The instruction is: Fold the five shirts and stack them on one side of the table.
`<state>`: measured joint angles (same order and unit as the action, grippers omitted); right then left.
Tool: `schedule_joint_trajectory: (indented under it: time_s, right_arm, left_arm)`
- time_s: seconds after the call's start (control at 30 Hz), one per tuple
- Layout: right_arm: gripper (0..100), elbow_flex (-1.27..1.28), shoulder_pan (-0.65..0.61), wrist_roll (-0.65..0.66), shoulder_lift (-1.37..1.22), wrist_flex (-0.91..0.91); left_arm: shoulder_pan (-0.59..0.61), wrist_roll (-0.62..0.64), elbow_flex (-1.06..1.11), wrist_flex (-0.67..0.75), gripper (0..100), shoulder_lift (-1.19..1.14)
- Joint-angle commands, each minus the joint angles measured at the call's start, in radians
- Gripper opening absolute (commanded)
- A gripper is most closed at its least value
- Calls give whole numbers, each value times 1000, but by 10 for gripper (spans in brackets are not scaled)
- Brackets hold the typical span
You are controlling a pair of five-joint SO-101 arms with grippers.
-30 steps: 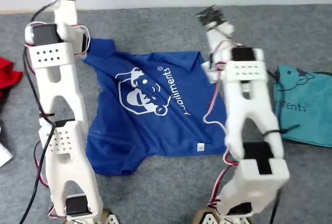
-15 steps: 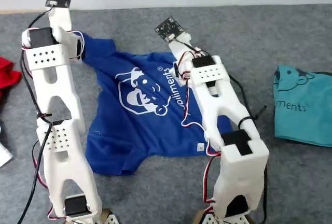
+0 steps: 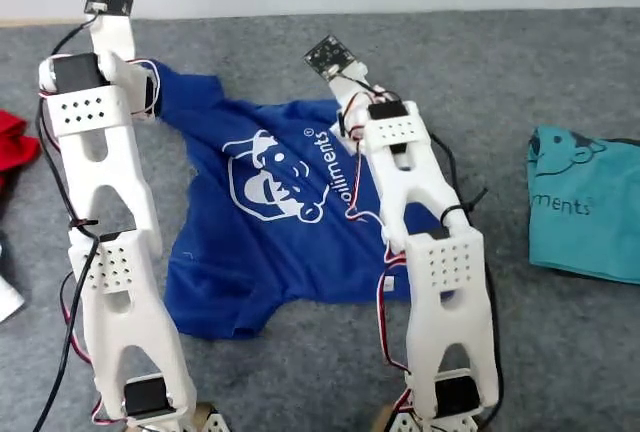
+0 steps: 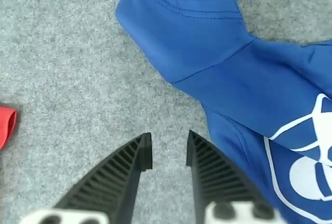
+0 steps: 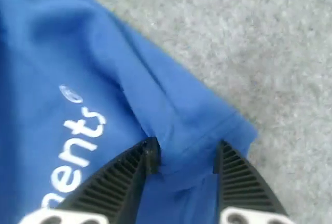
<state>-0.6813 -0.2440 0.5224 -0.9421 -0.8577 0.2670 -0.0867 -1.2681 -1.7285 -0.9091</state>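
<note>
Three garments, two arms, one table.
On one grey table (image 3: pixel 520 72) there are three cloth items: one blue shirt (image 3: pixel 270 242), one teal shirt (image 3: pixel 585 212) and one red garment (image 3: pixel 15 142), plus one white object (image 3: pixel 6 299) too cut off to identify. There are two white arms, one left arm (image 3: pixel 100 202) and one right arm (image 3: pixel 420 222), and two grippers, the left gripper (image 4: pixel 167 143) and the right gripper (image 5: pixel 185 151), with two black fingers each.

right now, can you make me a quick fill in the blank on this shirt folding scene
1. The shirt that lies spread out is ____ in colour.
2. The print on its chest is ____.
3. The right tool, open, straddles a fold of that shirt's ____.
4. The left tool is open and grips ____.
Missing words: blue; white; hem; nothing.
</note>
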Motion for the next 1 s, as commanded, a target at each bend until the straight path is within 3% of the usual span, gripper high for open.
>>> schedule_joint_trajectory:
  time_s: [0.0,0.3,0.53,0.7,0.97]
  right_arm:
    - [61,-261,24,11,-65,-93]
    - [35,-724,82,11,-180,-421]
    - [35,-941,76,15,-185,-676]
    - [35,-1002,64,112,-173,-940]
    - [35,-862,64,107,10,-940]
  left_arm:
    - [2,0,-7,-25,115,6]
    - [-8,6,-7,-25,115,8]
    - [-26,6,-8,-25,115,35]
    - [-51,3,-12,-25,115,117]
    - [-86,3,-8,-25,117,226]
